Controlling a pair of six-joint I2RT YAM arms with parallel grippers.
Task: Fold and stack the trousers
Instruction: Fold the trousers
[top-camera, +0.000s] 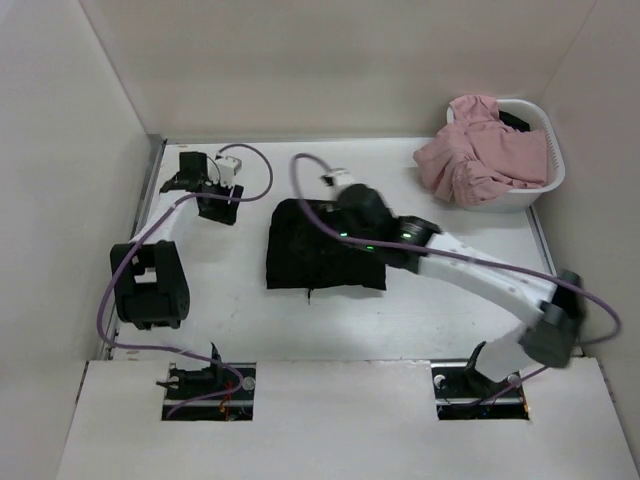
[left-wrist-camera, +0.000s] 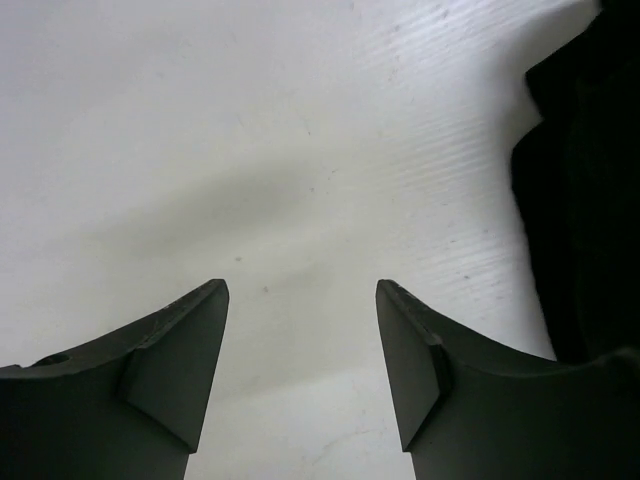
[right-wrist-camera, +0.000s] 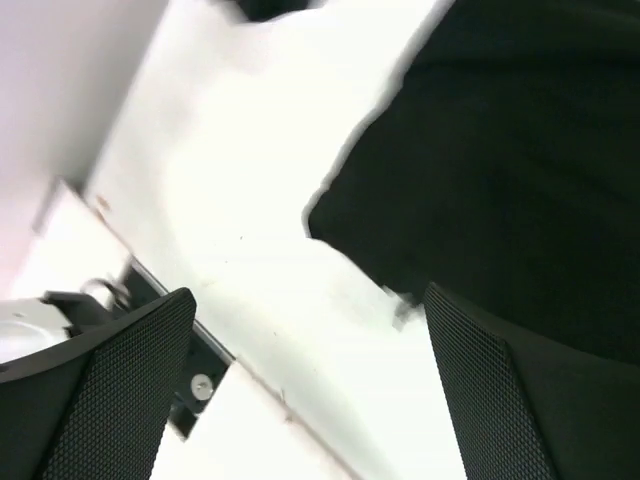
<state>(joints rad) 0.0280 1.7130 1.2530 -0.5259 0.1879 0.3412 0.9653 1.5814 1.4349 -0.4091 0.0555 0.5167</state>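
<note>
gaping right hand (right-wrist-camera: 308, 300) above trousers (top-camera: 308, 255)

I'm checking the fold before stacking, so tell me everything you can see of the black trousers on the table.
The trousers are plain matte black cloth, folded into a compact, roughly square bundle lying flat near the middle of the white table. No leg hangs loose; the near edge is slightly uneven. The right gripper hangs open over them, holding nothing; no finger brushes the cloth.
</note>
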